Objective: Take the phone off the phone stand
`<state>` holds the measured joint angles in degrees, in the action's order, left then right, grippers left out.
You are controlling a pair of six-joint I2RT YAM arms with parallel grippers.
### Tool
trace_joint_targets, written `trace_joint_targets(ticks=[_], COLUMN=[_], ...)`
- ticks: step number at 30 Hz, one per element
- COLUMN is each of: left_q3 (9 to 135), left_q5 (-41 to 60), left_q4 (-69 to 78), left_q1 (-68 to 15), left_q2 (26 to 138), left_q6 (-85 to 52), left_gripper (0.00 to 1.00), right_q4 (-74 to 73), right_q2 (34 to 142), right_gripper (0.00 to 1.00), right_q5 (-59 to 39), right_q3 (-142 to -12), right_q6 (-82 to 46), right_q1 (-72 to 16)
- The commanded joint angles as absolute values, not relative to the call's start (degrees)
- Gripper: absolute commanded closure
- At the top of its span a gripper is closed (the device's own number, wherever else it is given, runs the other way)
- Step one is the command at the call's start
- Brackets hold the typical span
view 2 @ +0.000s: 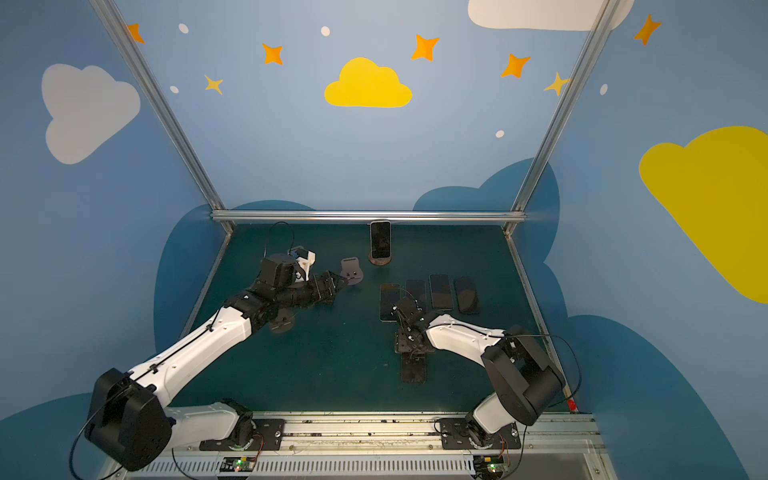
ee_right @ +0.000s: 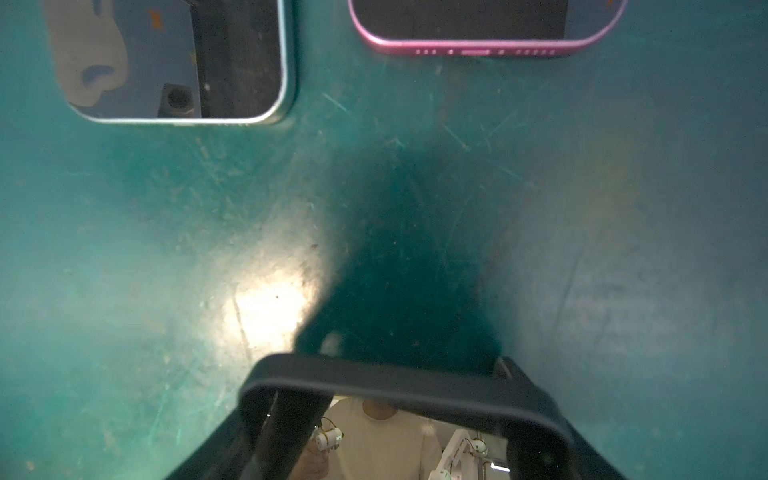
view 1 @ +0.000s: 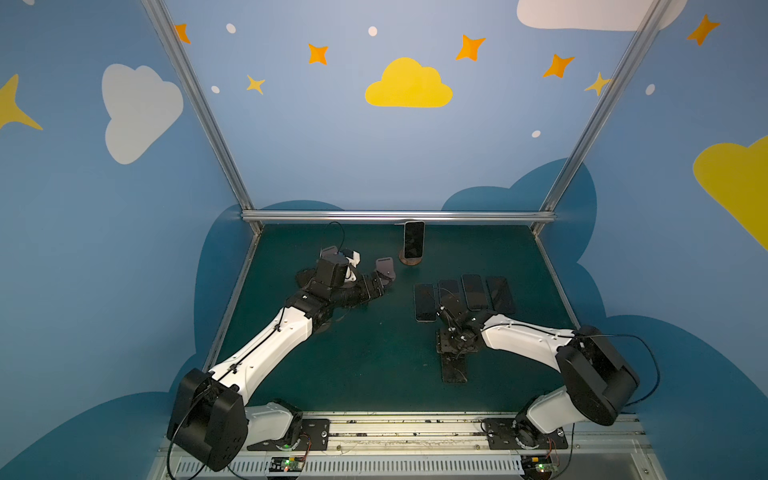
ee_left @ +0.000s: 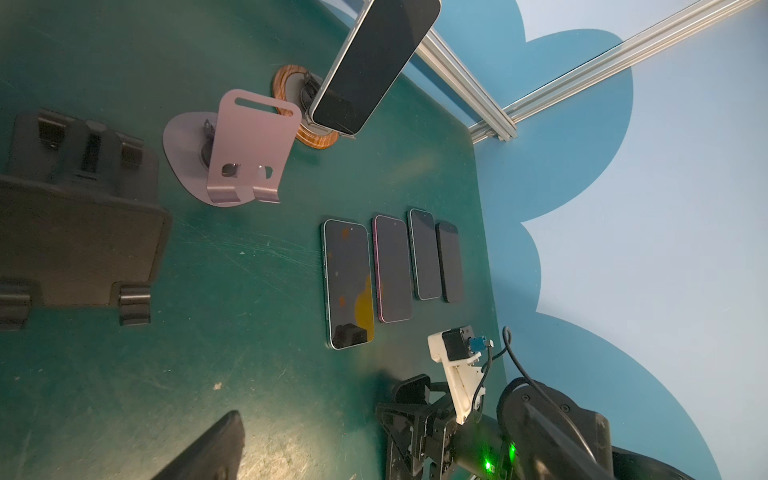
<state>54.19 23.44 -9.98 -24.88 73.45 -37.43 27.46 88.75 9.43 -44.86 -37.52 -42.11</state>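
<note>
Silver-edged and dark-screened, the phone (view 1: pixel 414 240) leans nearly upright on its wood-ringed phone stand (ee_left: pixel 286 85) at the back middle of the green table (view 1: pixel 374 374). An empty pink metal stand (view 1: pixel 385 266) sits just to its left, and the left gripper (view 1: pixel 385 281) hovers beside that stand with its jaws spread and nothing in them. Nearer the front lies a row of four phones (view 1: pixel 473 291), and in front of it the right gripper (view 1: pixel 456 349) is clamped on a black-cased phone (view 1: pixel 455 372).
</note>
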Motion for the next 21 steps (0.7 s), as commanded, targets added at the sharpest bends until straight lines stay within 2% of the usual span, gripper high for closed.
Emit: trace_joint_targets(ticks=[1, 14, 21], left_q3=[55.9, 55.6, 55.1], left_q5=[22.6, 22.9, 23.3], left_q4=[-10.7, -10.4, -9.3], left_q1=[-25.0, -25.1, -25.1], left_q2=[73.9, 71.7, 69.7], left_q6=[-35.8, -36.3, -37.1], left_gripper=[0.0, 0.0, 0.0], right_q4=[21.1, 21.2, 23.0], right_q2=[93.9, 95.8, 100.8], right_gripper=[0.34, 0.31, 0.28], right_q5=[10.0, 10.9, 13.0], right_q3=[-42.2, -43.7, -47.8], right_q6=[-36.8, -36.4, -36.3], right_q1=[-41.2, -40.9, -40.8])
